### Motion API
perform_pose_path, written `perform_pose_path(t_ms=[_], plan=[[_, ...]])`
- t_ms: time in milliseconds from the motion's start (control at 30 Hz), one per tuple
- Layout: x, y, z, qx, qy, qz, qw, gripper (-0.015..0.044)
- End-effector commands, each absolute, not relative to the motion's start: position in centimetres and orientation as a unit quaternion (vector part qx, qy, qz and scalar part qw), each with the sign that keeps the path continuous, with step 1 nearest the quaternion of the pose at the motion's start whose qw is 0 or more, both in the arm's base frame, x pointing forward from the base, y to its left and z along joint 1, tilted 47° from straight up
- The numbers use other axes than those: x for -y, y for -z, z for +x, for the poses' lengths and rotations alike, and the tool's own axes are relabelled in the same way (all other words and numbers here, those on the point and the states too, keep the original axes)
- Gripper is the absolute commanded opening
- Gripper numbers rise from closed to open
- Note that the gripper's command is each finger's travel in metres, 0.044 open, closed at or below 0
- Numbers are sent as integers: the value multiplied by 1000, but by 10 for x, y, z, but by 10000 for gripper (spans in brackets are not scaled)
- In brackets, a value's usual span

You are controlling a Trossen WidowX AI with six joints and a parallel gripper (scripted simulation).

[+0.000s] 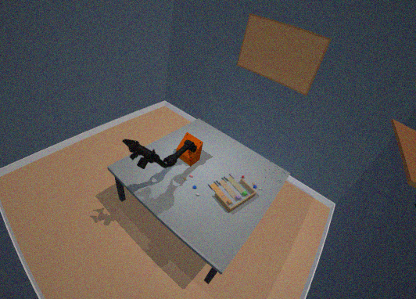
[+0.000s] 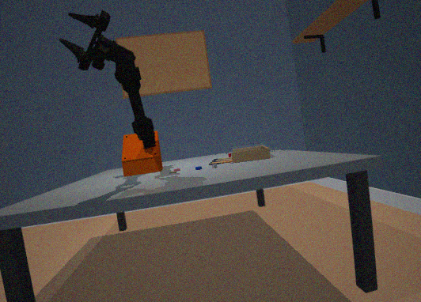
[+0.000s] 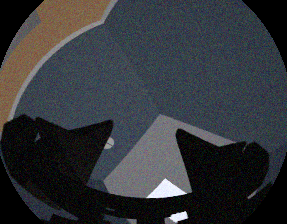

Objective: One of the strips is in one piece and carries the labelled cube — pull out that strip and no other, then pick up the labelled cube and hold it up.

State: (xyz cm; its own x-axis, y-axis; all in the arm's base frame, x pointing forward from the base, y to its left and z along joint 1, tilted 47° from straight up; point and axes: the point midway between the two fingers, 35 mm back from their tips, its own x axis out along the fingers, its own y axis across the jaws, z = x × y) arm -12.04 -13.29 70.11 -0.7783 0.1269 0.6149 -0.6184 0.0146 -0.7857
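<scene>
A tan tray stands on the grey table, right of the arm in the top view. Several pale strips lie in it, their dark ends sticking out at the side toward the arm. Small cubes sit near the strips' far ends: an orange cube, a purple cube and a green cube. Labels and any break in a strip are too small to tell. My gripper is open and empty, high above the table, pointing away from the tray.
An orange box stands at the arm's base. Small loose pieces lie around the tray, among them a blue piece, a white piece, a red piece and another blue piece.
</scene>
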Motion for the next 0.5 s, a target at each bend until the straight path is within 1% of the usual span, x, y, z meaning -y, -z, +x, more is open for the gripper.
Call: perform_pose_path(t_ms=[0, 233, 467], plan=[[60, -713, -114, 619, -685, 174, 343, 400], [-57, -713, -80, 555, -669, 144, 473, 400], [-154, -689, -20, 492, -622, 105, 600, 400]])
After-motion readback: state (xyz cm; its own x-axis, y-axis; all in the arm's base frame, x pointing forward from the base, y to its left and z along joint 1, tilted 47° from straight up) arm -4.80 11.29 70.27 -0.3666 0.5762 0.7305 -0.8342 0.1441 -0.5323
